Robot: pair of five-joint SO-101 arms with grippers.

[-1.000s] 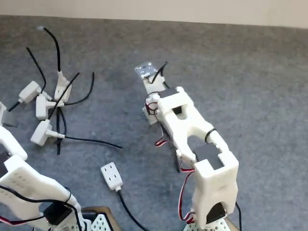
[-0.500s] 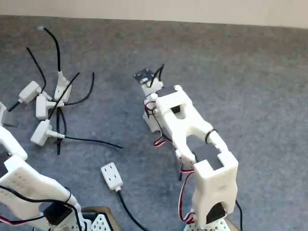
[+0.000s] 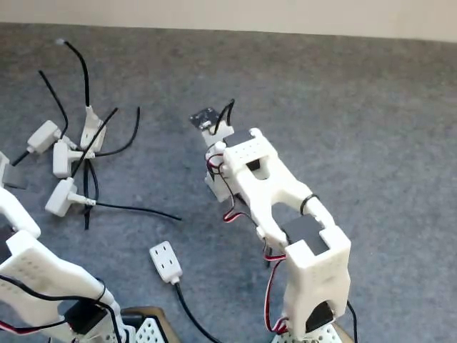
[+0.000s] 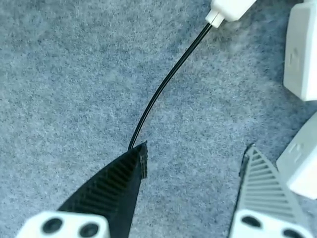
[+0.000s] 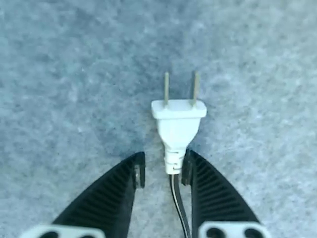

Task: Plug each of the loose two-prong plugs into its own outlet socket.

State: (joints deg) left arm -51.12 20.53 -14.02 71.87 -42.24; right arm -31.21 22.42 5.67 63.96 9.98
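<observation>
My right hand [image 5: 163,167] has its fingers open around the two-prong plug [image 5: 178,119] at its thin cord collar, on the grey tabletop [image 3: 371,107] and well apart from the outlet socket [image 3: 166,261], so I fear it may swivel and miss the slots, while my left hand [image 4: 196,151] hangs spread.

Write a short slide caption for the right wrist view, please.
Right hand straddles a white two-prong plug at its neck, prongs pointing away, on grey carpet.
</observation>
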